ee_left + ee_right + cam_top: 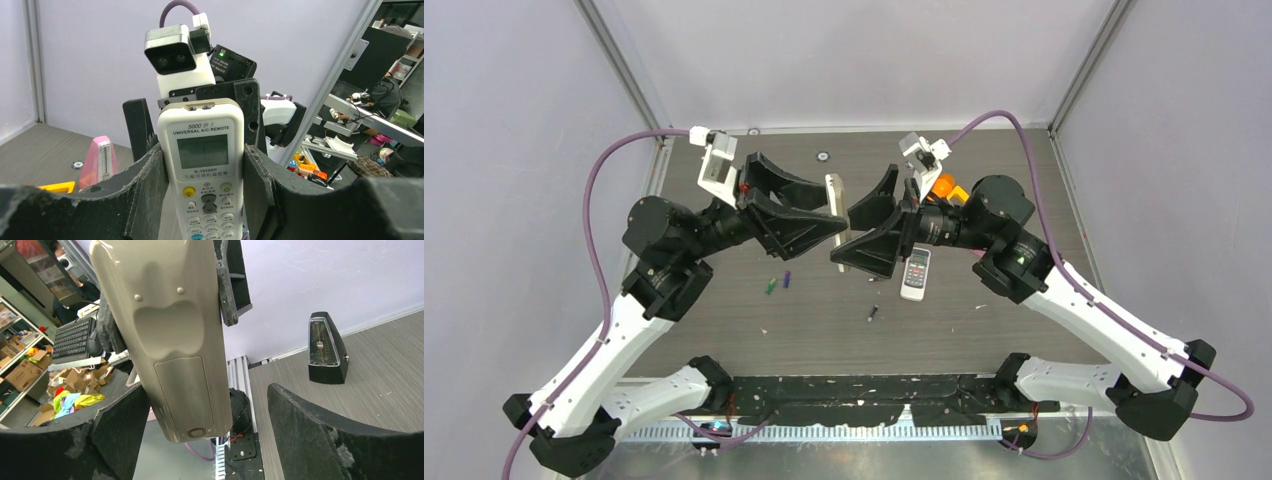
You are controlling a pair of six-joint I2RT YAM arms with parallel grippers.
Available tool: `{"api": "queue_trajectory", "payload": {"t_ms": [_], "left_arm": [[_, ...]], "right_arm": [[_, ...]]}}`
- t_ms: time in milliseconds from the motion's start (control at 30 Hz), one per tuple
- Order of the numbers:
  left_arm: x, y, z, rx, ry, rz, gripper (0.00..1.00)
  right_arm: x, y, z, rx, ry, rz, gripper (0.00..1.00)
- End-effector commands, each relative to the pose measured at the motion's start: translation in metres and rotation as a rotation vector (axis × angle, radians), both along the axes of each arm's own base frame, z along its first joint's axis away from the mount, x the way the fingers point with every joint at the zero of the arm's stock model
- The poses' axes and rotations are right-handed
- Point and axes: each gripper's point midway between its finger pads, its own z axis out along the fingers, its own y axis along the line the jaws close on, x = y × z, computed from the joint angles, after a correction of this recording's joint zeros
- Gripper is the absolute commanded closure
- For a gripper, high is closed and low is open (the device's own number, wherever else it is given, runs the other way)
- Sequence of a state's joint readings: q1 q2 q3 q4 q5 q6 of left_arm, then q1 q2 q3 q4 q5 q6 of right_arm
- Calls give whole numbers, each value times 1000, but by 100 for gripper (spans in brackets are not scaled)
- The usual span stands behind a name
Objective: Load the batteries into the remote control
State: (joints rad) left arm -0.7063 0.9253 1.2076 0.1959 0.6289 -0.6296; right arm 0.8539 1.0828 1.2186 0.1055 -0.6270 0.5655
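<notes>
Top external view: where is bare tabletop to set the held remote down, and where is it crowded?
Bare: the near strip between the dark battery and the arm bases, and the far strip around the round fitting. Crowded: centre, where the green battery, purple battery and white remote lie.

Left pincer (202, 159) clamps white remote (204, 150), screen facing camera; pink metronome (100, 162) behind left.

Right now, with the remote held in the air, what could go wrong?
The left gripper holds the remote in the air by its edges only; a push from the open right gripper may make it slip. Its battery cover is shut; forcing it may twist the remote. The batteries lie loose on the table and may roll if bumped.
</notes>
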Motion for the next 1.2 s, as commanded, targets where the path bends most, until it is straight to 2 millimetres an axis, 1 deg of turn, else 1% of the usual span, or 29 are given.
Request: {"api": "queue_trajectory", "payload": {"t_ms": [0,133,167,200,233,267,300,333,367,400,433,467,500,533,567,600,633,667,700,733,767,800,833,867,1000,1100,1167], "left_arm": [[-10,8,23,-64,-60,-7,100],[-5,8,21,-67,-45,16,100],[-4,8,20,-67,-39,23,100],[-2,9,19,-67,-35,34,100],[0,9,18,-66,-30,46,100],[2,10,18,-69,-27,58,100],[4,10,16,-68,-24,68,100],[5,11,14,-67,-24,78,100],[8,11,12,-66,-19,93,99],[11,11,9,-61,-12,108,90],[14,11,7,-56,-6,119,73],[15,11,4,-49,-5,124,51],[16,10,1,-37,2,127,34],[18,11,-2,-28,15,138,23],[22,12,-5,-16,34,158,15],[28,14,-10,3,68,195,10],[33,16,-16,19,95,229,6],[37,20,-20,37,120,261,4],[41,22,-25,58,148,290,3],[45,24,-29,75,172,312,3],[47,25,-35,98,197,324,3],[49,25,-38,117,223,335,4],[52,27,-45,147,261,352,5],[55,29,-51,174,299,374,6],[66,45,-82,299,452,496,11],[65,52,-101,376,544,518,14],[59,47,-108,414,578,474,17]], "right_arm": [[-6,4,9,5,-55,25,13],[-8,9,4,-8,-53,36,25],[-8,9,4,-8,-56,33,32],[-8,10,3,-13,-61,30,35],[-6,11,4,-15,-66,18,45],[-5,11,1,-30,-56,9,49],[-1,11,1,-32,-61,-20,56],[-1,11,0,-42,-57,-28,59],[3,11,1,-42,-65,-50,64],[3,10,-2,-54,-61,-60,68],[8,10,-5,-77,-64,-90,70],[11,10,-7,-89,-66,-114,72],[13,9,-11,-118,-84,-133,73],[17,9,-14,-138,-88,-167,74],[20,7,-19,-179,-120,-191,74],[27,6,-20,-205,-166,-242,75],[26,6,-30,-251,-174,-250,75],[35,3,-33,-283,-223,-302,75],[33,3,-41,-319,-240,-305,75],[40,0,-45,-350,-279,-350,76],[40,1,-53,-382,-293,-353,78],[47,-1,-56,-411,-324,-399,78],[48,0,-62,-439,-336,-401,79],[57,-4,-65,-470,-357,-454,80],[71,-9,-79,-543,-405,-531,82],[77,-12,-84,-569,-440,-567,82],[79,-13,-85,-585,-467,-569,82]]}}
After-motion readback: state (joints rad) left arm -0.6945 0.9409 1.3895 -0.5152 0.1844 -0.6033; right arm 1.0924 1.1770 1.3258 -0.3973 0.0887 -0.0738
